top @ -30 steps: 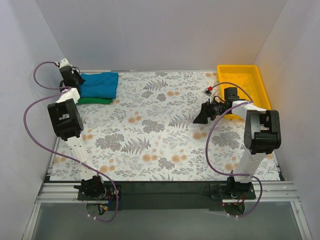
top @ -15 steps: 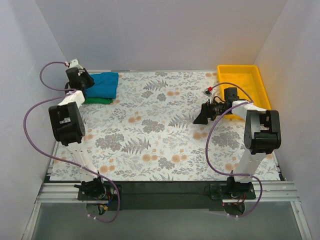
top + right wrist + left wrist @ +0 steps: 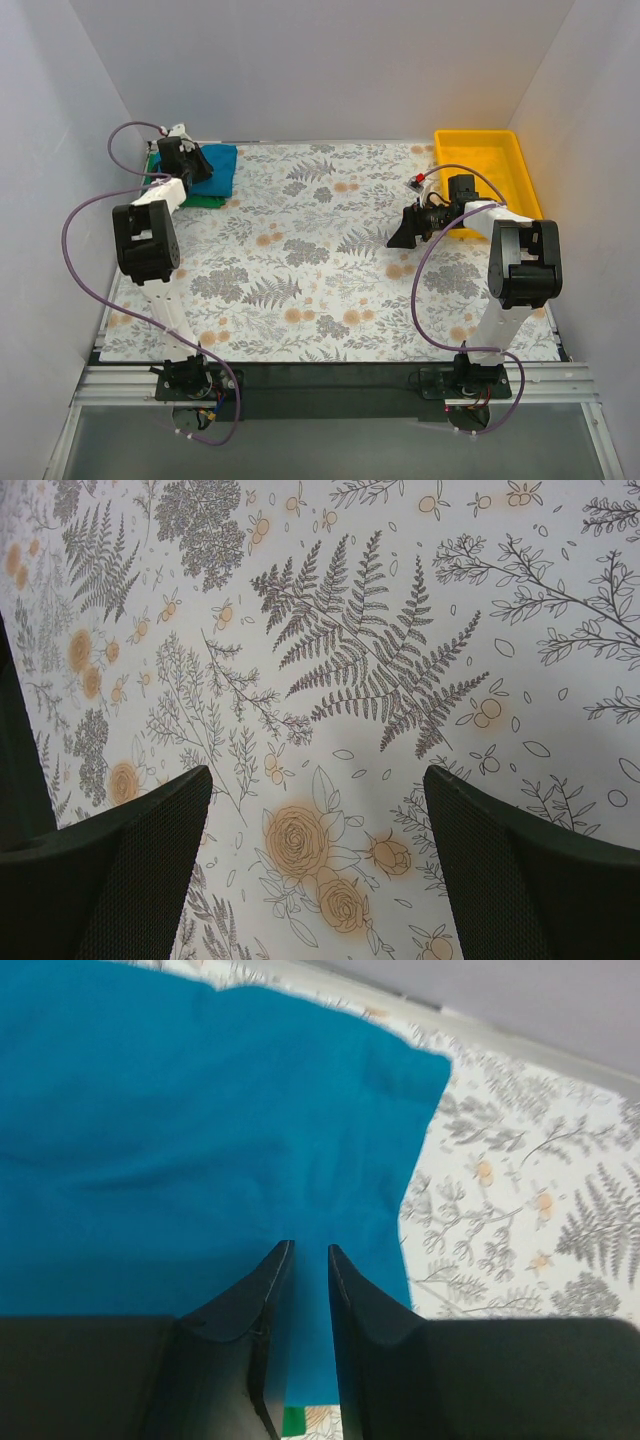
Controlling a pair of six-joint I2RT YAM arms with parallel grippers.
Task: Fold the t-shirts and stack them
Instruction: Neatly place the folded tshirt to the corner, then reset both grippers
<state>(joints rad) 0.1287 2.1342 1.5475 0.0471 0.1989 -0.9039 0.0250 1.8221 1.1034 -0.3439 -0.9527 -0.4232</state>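
The teal-blue t-shirt [image 3: 220,166] lies folded at the table's back left corner, on top of the folded green t-shirt [image 3: 206,201], of which only an edge shows. In the left wrist view the teal t-shirt [image 3: 200,1130] fills most of the frame, with a sliver of the green t-shirt [image 3: 291,1422] under its near edge. My left gripper [image 3: 193,163] hovers over the teal shirt's left part. Its jaws [image 3: 310,1248] stand a narrow gap apart with nothing pinched between them. My right gripper [image 3: 398,238] is wide open [image 3: 318,775] over bare floral tablecloth at the right.
A yellow plastic tray [image 3: 530,180] stands at the back right, just beyond the right arm. White walls close the table in at the left, back and right. The floral cloth [image 3: 300,260] covers the table.
My left gripper has moved right from the table's left edge to over the stacked shirts, and its jaws have parted slightly. The right arm has not moved.
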